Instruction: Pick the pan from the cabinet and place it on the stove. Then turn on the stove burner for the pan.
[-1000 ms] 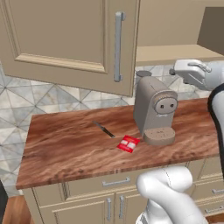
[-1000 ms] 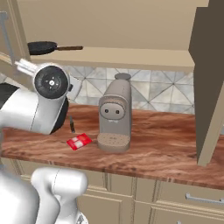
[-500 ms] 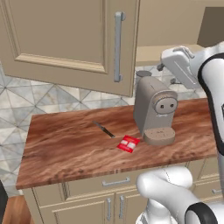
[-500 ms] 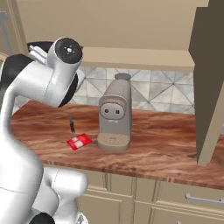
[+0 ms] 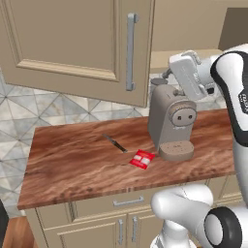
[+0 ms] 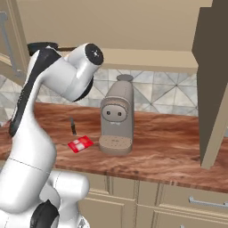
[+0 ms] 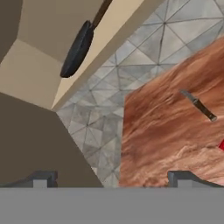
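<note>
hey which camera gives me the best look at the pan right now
The hand view. There the pan sits on the open cabinet shelf, seen nearly edge-on, whole body and the start of its handle unobstructed. In the right base view a sliver of the pan peeks from behind the arm. The left base view adds nothing on it.

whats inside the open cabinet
The pan sits on the cabinet shelf, handle pointing outward along it. Nothing else shows there; the deeper interior is open to view, back to its rear wall.
</note>
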